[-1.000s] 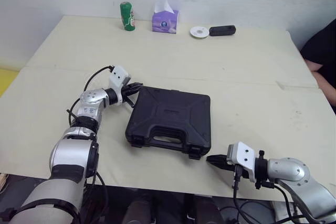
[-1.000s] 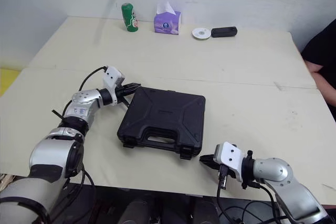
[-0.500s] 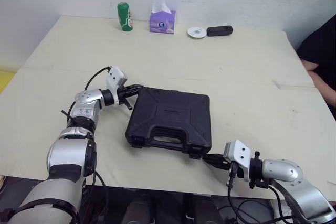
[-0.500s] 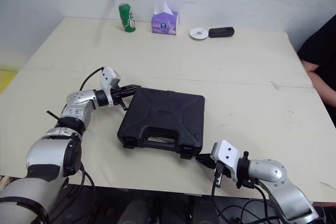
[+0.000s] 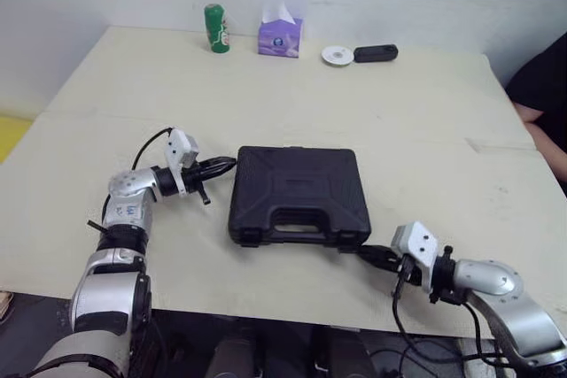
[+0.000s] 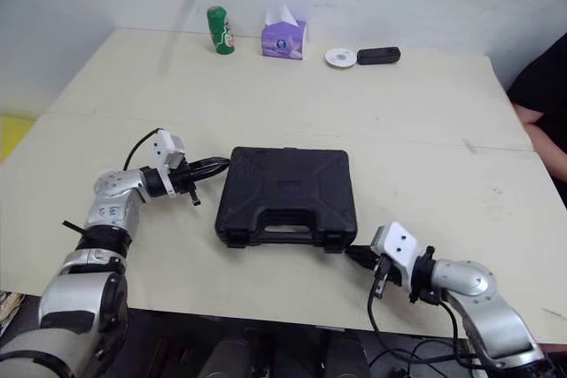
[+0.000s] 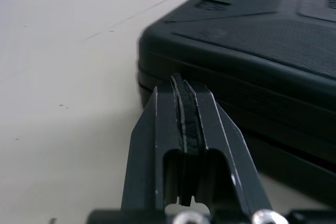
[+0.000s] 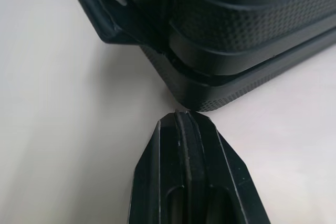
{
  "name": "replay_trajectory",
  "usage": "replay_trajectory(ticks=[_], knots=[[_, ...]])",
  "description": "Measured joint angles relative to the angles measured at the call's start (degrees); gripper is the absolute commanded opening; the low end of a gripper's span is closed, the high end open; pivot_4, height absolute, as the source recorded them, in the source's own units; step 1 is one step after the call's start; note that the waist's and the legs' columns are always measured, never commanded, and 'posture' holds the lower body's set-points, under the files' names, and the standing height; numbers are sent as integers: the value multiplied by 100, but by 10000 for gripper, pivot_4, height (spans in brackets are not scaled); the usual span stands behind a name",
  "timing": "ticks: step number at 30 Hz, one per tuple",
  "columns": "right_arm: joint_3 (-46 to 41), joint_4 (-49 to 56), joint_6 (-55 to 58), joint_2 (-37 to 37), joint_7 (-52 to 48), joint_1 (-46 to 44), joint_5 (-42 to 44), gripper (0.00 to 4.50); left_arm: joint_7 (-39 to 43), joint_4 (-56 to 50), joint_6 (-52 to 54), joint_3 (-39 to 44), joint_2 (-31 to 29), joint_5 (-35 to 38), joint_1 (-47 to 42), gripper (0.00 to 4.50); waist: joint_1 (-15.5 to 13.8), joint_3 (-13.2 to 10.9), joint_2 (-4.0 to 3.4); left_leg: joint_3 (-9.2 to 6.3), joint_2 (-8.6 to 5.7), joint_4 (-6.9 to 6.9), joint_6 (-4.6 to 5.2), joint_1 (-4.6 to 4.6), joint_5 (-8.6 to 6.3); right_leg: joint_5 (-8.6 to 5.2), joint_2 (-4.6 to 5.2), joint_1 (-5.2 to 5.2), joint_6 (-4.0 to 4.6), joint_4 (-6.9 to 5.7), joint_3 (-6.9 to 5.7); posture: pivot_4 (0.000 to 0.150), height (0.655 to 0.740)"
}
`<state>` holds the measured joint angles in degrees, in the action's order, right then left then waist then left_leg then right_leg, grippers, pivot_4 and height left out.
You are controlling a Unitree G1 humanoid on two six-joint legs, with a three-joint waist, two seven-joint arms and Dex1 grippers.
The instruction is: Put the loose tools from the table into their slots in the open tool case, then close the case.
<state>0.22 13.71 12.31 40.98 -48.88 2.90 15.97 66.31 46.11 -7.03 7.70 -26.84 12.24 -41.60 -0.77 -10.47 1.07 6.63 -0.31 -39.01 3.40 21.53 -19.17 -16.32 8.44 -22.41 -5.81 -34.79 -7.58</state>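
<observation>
The black tool case (image 5: 297, 194) lies on the table with its lid down and its handle facing the front edge. My left gripper (image 5: 226, 164) is shut and holds nothing. In the left wrist view its closed tip (image 7: 184, 83) rests against the case's back left corner (image 7: 157, 51). My right gripper (image 5: 368, 252) is also shut and empty. Its tip (image 8: 181, 114) touches the case's front right corner (image 8: 210, 98). A latch flap (image 8: 113, 22) sticks out from the case's front side.
Along the far edge stand a green can (image 5: 214, 27), a purple tissue box (image 5: 280, 37), a white disc (image 5: 337, 55) and a black device (image 5: 376, 52). A person's arm (image 5: 542, 86) shows at the right edge. My right gripper is close to the table's front edge (image 5: 266, 300).
The case has turned from skewed to square with the table front and shifted slightly right. My right gripper has moved in against its front right corner. My left gripper stays at the back left corner.
</observation>
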Motion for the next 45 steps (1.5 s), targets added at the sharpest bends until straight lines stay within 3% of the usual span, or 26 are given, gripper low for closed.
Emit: replay_trajectory(ticks=[4,9,17,25,36,45], knots=[[-107,-245,-148,-26,293,-165,-193,0,205,-1133,639,-78,-117,261,599,261,-24,-3,-6,-2,0,5,-8,0,-5,-2,-3,-3,4,1,-3,1500,7400],[-202,-151,-198,29,264,84,-211,0,-347,-1335,1220,143,-137,429,706,261,-62,-4,-8,-2,1,4,-4,2,-4,-2,-4,-1,4,3,-4,1500,7400],[-293,721,477,351,-42,698,120,0,-1374,166,924,54,115,8,-567,261,-82,-4,-7,-4,1,5,3,5,-13,-1,-9,2,2,10,-11,1500,7400],[-8,885,642,54,121,476,65,0,-1808,2011,311,-356,417,-688,-1727,261,-33,-12,7,8,18,6,19,10,1,-1,-30,-8,1,10,-8,1500,7400],[61,851,536,-104,439,413,-158,0,-783,2353,86,-437,393,-824,-1810,261,-57,-12,7,7,14,4,-4,11,-13,-1,-22,-8,2,18,-8,1500,7400],[52,641,152,52,509,361,-457,0,7,1221,101,-614,378,-782,-916,261,-59,-12,7,5,6,3,-2,11,-15,-1,-10,-6,1,18,-8,1500,7400]])
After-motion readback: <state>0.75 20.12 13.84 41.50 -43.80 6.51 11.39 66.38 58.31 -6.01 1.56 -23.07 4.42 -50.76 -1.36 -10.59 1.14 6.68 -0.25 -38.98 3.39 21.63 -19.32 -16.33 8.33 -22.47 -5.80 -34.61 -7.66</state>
